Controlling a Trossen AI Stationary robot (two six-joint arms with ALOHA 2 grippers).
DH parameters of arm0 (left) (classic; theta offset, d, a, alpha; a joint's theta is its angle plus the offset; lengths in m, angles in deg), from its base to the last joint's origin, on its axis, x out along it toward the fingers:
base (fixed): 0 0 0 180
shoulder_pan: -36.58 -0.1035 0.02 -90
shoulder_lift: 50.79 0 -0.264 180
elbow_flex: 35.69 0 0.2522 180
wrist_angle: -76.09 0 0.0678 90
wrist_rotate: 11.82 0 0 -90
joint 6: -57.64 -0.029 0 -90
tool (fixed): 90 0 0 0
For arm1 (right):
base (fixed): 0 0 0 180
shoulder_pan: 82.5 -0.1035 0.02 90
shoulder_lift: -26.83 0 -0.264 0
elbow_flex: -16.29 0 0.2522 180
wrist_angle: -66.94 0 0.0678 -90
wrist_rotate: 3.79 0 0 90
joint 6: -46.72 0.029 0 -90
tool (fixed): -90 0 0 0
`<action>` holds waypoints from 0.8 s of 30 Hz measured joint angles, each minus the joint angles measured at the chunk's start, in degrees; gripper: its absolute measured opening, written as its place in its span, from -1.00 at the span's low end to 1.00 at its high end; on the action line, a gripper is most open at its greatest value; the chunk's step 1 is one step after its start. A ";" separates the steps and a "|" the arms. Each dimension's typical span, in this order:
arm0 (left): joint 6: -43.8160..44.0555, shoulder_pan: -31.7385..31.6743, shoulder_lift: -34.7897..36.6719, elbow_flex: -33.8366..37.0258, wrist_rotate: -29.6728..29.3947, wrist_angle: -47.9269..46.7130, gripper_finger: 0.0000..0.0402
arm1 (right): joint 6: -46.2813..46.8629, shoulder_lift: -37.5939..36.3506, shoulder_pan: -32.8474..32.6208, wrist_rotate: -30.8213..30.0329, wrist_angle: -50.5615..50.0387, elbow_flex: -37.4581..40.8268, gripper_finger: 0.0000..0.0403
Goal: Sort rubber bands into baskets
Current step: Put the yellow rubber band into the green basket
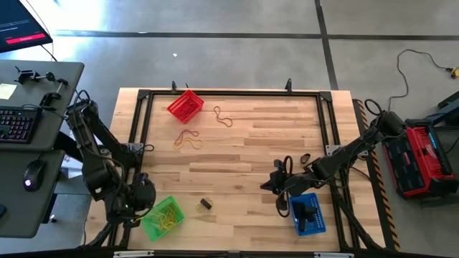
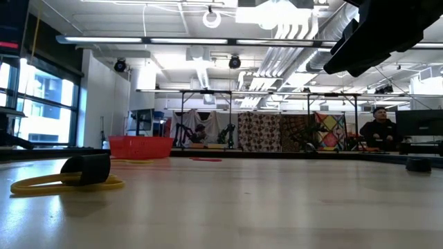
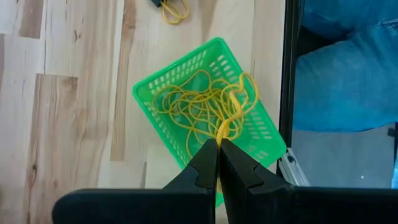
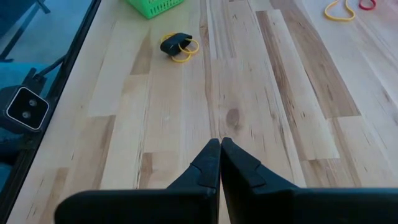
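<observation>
Closest to the low camera, at the lower left of that frame, a thick black rubber band lies across a yellow rubber band on the bench; from above I see the same pair low and centre, between the green basket and the blue basket. I judge these bands to be almost weightless, soft and stretchy, apt to snag on each other or spring off a fingertip, so I would pinch a single strand where it lies clear of its neighbour, and take the stiffer black one across its width. More loose bands, reddish-orange and tan, sit in the upper left of the overhead frame below the red basket, with another red loop just to its right. My left end effector hangs over the green basket at the lower left, fingers fully closed, their tips well above the tangle of yellow bands inside; a strand seems caught between them, though I cannot be sure. My right end effector is closed too, holding nothing, above bare wood near the blue basket.
</observation>
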 joint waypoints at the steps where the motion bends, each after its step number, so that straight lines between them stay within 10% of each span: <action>1: 0.09 0.16 0.00 0.00 -0.04 0.00 -1.00 | 0.00 0.00 0.00 0.00 0.00 0.00 -1.00; 24: 6.92 3.57 0.24 0.50 -3.65 -1.83 -1.00 | -0.04 0.00 0.00 0.00 0.00 0.00 -1.00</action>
